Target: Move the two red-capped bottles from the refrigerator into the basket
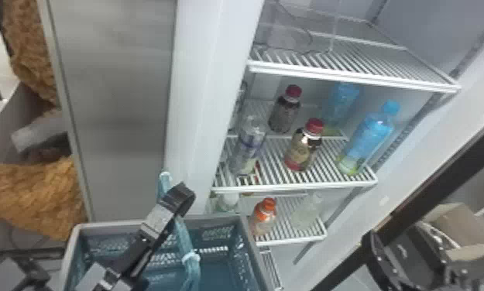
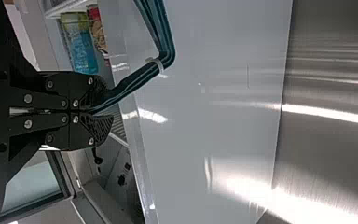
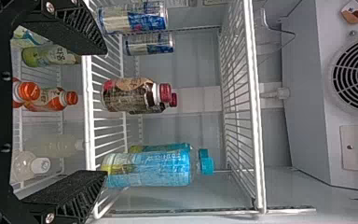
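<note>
One open refrigerator (image 1: 210, 77) is dominating my workspace; its upper wire shelf (image 1: 353, 77) is roofing the middle wire shelf (image 1: 295, 187) and restricting any lift.

Next in size, the blue-green basket (image 1: 113, 225) is sitting low, just outside the refrigerator on my left. My left gripper (image 2: 103, 110) is clenching its corded handle (image 2: 137, 78), which is probably steadying it. My right gripper (image 3: 106, 112) is facing the shelves, its fingers spread wide and grasping nothing.

Tall blue bottles (image 3: 144, 169) are standing to the right of the target row, probably limiting room for the outer finger.

Both red-capped bottles are standing upright on the middle shelf, the front bottle (image 1: 302, 151) before the rear bottle (image 1: 285, 116). I am judging them full, moderately heavy and fairly stiff, perhaps slippery if chilled. I am favouring a level grasp around the labelled body of the front one, then a slight lift and a straight withdrawal; the rear one is standing behind it and is needing that path freed.

Silver-and-blue cans (image 3: 133, 17) are flanking the row on the left.

Smallest, each red cap (image 1: 314, 125) is offering too little surface for a secure hold.
</note>
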### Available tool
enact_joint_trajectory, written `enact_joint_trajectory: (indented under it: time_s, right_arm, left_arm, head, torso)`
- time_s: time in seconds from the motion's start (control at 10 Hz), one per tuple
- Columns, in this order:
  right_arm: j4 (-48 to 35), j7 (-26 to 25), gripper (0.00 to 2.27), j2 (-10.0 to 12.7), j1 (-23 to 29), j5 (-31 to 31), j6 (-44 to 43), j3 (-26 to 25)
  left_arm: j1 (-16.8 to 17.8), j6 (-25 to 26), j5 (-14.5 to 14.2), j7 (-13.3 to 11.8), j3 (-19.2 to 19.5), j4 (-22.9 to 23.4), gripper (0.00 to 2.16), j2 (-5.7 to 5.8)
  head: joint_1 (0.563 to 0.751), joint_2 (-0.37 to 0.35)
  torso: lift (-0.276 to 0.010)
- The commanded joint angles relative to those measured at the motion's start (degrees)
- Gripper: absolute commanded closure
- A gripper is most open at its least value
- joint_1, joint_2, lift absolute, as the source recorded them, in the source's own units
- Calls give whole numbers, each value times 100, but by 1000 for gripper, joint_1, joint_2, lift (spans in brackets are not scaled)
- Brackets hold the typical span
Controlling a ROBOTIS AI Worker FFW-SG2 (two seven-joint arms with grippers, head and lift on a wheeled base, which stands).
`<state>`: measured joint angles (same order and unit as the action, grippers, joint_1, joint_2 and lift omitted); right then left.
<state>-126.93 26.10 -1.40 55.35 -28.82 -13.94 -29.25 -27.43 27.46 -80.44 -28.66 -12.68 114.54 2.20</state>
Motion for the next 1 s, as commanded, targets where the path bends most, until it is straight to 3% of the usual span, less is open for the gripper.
enact_joint_trajectory:
  time_s: [0.0,0.9]
  right_arm:
    - [30,0,94,0,5,-20,16,0]
    - [58,-9,93,0,-347,26,213,11]
  left_arm:
    - [1,-18,-11,0,11,0,1204,0]
    - [1,-4,-46,-8,56,0,1204,-9]
  head:
    - [695,-350]
    - [695,-350]
  torso:
    - [0]
    - [0]
